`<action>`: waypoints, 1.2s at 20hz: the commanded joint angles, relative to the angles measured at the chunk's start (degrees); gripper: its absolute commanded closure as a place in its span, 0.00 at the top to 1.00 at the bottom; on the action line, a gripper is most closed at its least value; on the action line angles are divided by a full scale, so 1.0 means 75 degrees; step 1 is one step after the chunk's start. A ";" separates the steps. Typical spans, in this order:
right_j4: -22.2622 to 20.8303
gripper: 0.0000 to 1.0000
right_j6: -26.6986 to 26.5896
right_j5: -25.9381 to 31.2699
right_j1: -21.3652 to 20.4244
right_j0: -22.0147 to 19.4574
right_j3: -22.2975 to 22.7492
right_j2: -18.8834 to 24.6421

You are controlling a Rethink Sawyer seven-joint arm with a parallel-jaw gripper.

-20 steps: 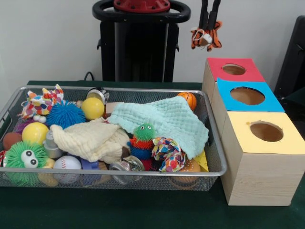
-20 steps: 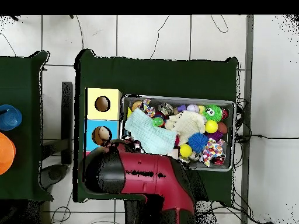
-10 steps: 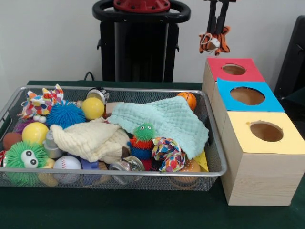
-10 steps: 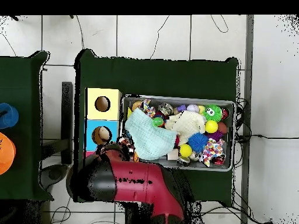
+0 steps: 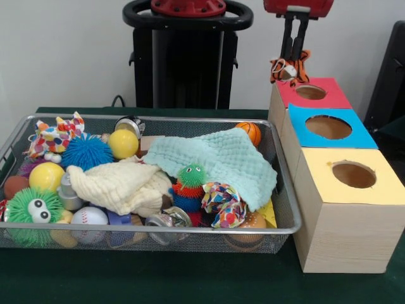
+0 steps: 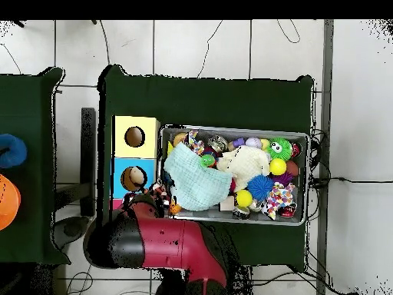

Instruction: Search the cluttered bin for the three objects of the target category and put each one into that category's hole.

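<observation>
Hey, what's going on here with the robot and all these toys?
The gripper holds a small tiger plush in the air, just beside the hole of the red-topped box. The blue-topped box and yellow-topped box stand in line with it. The wire bin beside them is full of balls, spiky toys and two cloths.

1. One wire basket [image 5: 288, 209], and everything loose is counted inside it.
2. Three wooden boxes in a row beside the basket: one red-topped [image 5: 311, 92], one blue-topped [image 5: 329, 128], one yellow-topped [image 5: 354, 175], each with one round hole.
3. Two cloths in the basket: one mint [image 5: 221, 158], one cream [image 5: 117, 183].
4. Two yellow balls [image 5: 123, 143] [image 5: 46, 177].
5. One blue spiky ball [image 5: 87, 152], one baseball [image 5: 89, 217], one little basketball [image 5: 250, 132].
6. One green fuzzy ball with googly eyes [image 5: 28, 212].
7. One tiger toy [image 5: 288, 68], above the red-topped box.
</observation>
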 commanded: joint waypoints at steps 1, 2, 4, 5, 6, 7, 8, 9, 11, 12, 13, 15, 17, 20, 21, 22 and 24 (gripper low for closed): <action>0.0401 0.00 0.2149 -0.0208 0.0422 0.0163 0.0704 -0.0123; 0.0441 0.00 0.2191 -0.0227 0.0402 0.0214 0.0740 -0.0139; 0.0467 0.00 0.2277 -0.0225 0.0420 0.0326 0.0743 -0.0208; 0.0480 0.00 0.2329 -0.0232 0.0432 0.0387 0.0749 -0.0242; 0.0492 0.00 0.2386 -0.0245 0.0451 0.0448 0.0746 -0.0277; 0.0513 0.00 0.2407 -0.0276 0.0459 0.0469 0.0762 -0.0284; 0.0550 0.00 0.2437 -0.0309 0.0479 0.0500 0.0745 -0.0282; 0.0579 0.00 0.2451 -0.0321 0.0485 0.0524 0.0750 -0.0289; 0.0635 0.00 0.2485 -0.0353 0.0518 0.0587 0.0767 -0.0313; 0.0665 0.00 0.2537 -0.0340 0.0525 0.0660 0.0769 -0.0347; 0.0685 0.00 0.2549 -0.0327 0.0521 0.0693 0.0771 -0.0364; 0.0712 0.00 0.2578 -0.0342 0.0521 0.0747 0.0791 -0.0395; 0.0732 0.00 0.2660 -0.0388 0.0546 0.0855 0.0815 -0.0427; 0.0736 0.00 0.2697 -0.0602 0.0650 0.0897 0.0908 -0.0388; 0.0759 0.00 0.2679 -0.0739 0.0695 0.0850 0.0985 -0.0305; 0.0798 0.00 0.2653 -0.0941 0.0749 0.0761 0.1088 -0.0183; 0.0813 0.00 0.2661 -0.1123 0.0827 0.0752 0.1148 -0.0144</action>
